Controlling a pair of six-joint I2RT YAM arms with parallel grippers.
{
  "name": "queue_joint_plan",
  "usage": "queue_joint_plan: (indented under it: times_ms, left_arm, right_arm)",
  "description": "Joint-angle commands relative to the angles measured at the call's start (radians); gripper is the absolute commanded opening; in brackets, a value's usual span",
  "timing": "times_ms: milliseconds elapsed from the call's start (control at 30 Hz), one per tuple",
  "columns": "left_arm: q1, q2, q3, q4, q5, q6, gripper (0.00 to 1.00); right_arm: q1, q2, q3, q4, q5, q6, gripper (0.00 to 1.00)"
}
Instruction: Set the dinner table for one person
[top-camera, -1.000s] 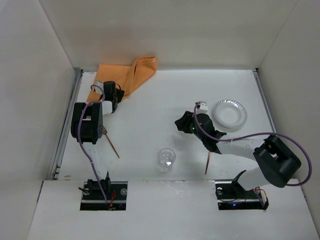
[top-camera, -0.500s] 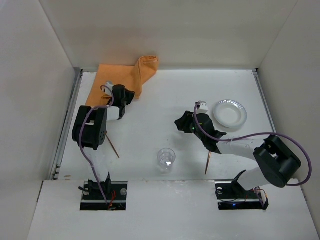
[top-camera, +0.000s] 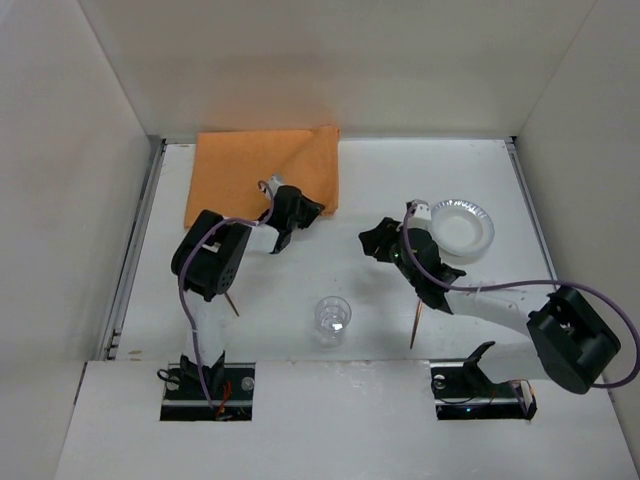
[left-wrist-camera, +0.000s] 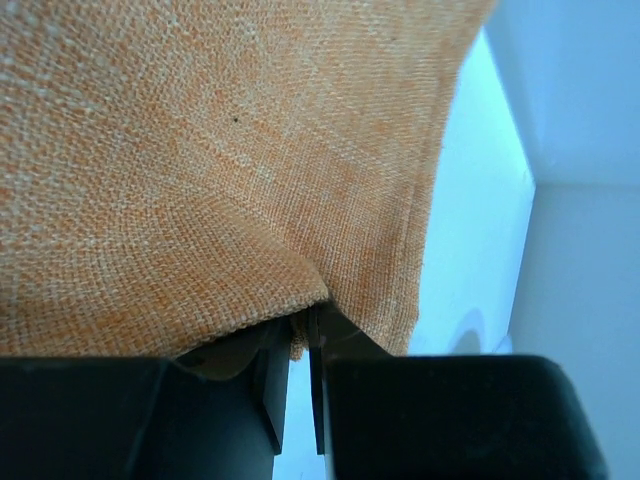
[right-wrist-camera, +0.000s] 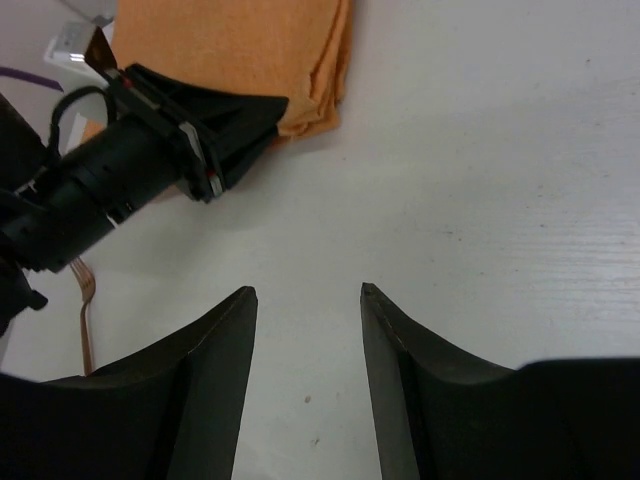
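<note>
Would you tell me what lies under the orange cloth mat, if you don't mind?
The orange rectangular cloth mat lies on the white tabletop; the left claw pinches its near edge. Anything beneath the cloth is covered.

Top view: bright, even, diffuse overhead light; the white dinner table (top-camera: 300, 280) shows only short soft shadows beneath the arms, and the silver-rimmed plate (top-camera: 486, 240) glints faintly. Left wrist view: orange cloth mat (left-wrist-camera: 200, 150) weave is sharp, the table strip at right carries a blue cast, left gripper fingers (left-wrist-camera: 450, 420) are black, featureless. Right wrist view: right gripper fingers (right-wrist-camera: 150, 400) dark, table grain crisp
</note>
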Motion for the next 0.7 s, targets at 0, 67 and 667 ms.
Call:
queue_joint_plan:
  times_ms: [0,67,667]
  left_arm:
    - [-0.057,-0.007,0.013,0.063,0.044,-0.042,0.01]
    - [-0.089,-0.018,0.011,0.064,0.047,-0.048,0.01]
    - [-0.433,-0.117,0.019,0.001,0.08,-0.094,0.16]
  right_arm:
    - [-0.013,-0.046,-0.019,0.052,0.062,0.001,0.52]
    - [-0.013,-0.078,-0.036,0.053,0.102,0.001,0.52]
    - [-0.159,-0.227,-0.136,0.01,0.211,0.087,0.67]
